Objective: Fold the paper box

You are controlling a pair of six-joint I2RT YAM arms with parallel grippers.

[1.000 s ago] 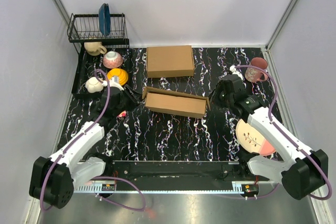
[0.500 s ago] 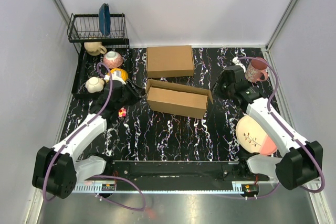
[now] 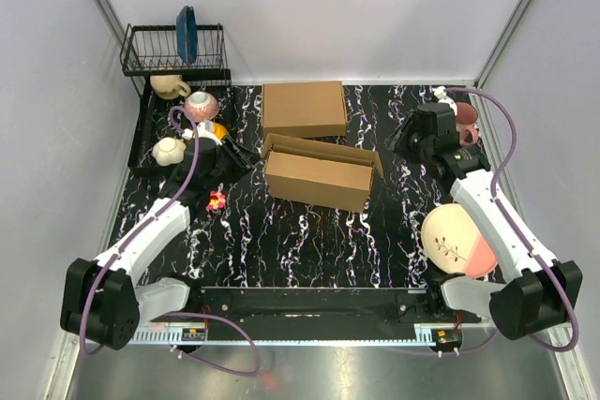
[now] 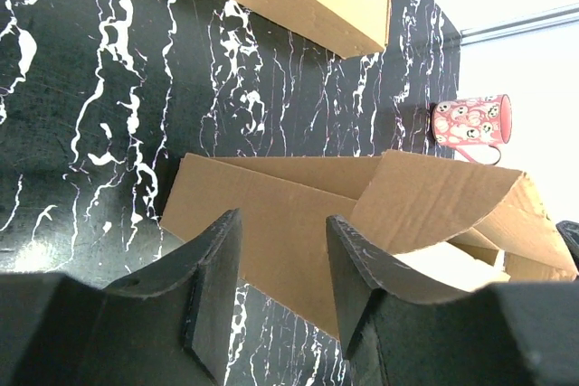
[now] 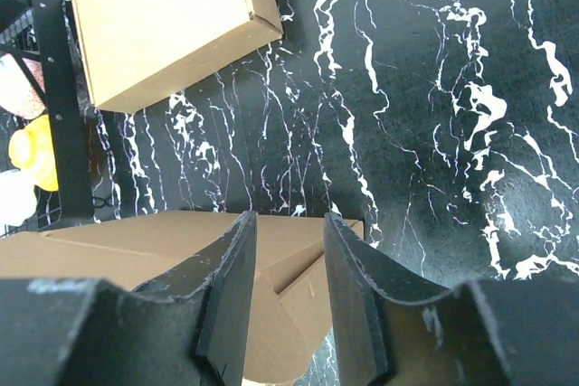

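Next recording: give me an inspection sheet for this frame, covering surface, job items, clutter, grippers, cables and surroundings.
Surface: black marbled table, no spills seen.
Job's things: paper box half formed at centre, flaps loose; finished box behind it.
Clutter: dish rack with blue plate; cups and bowls at left; pink mug; patterned plate; small toy.
Grippers: left gripper and right gripper both open, empty, either side of the paper box.
Cables: purple cables along both arms, no snag seen.
Surroundings: plain white walls; nothing else seen.

- The half-formed brown corrugated paper box (image 3: 317, 180) is sitting on the black marbled table (image 3: 281, 241), just before the closed brown cardboard box (image 3: 303, 109).
- A pink patterned mug (image 4: 470, 121) is standing right of both.
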